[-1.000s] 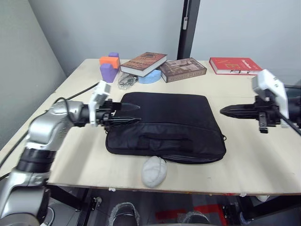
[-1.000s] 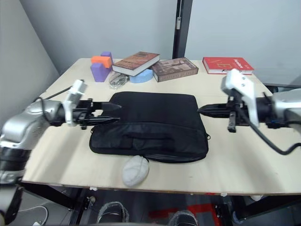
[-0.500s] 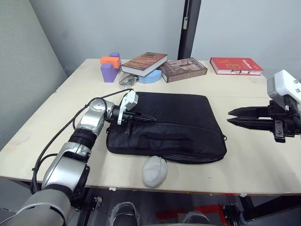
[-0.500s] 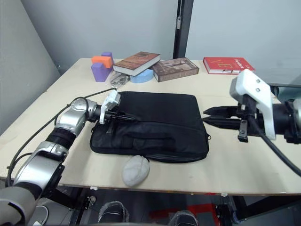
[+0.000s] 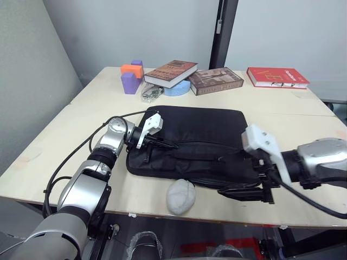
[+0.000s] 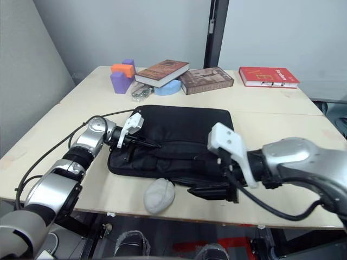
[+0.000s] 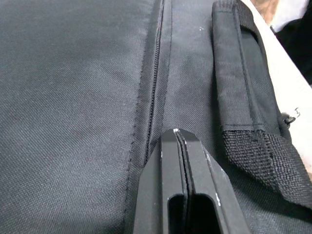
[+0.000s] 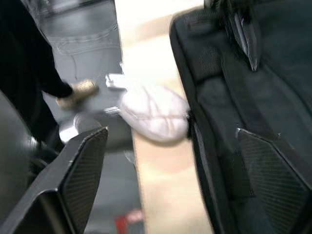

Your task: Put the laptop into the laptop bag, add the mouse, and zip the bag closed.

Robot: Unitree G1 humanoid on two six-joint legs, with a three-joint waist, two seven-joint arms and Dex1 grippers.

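pale wood table point(image 5: 303, 124); red book point(image 5: 277, 77), title unreadable.

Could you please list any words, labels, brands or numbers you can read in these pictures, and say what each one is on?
No text can be read.
Red book: markings on the cover, too small to read.
Two brown books: printed covers, too blurred to read.
Laptop bag: no label visible.
White mouse: no marking visible.

A flat black fabric laptop bag point(image 5: 190, 143) with strap handles lies centre frame on the table. A white, rounded mouse point(image 5: 180, 196) sits just below its lower edge.
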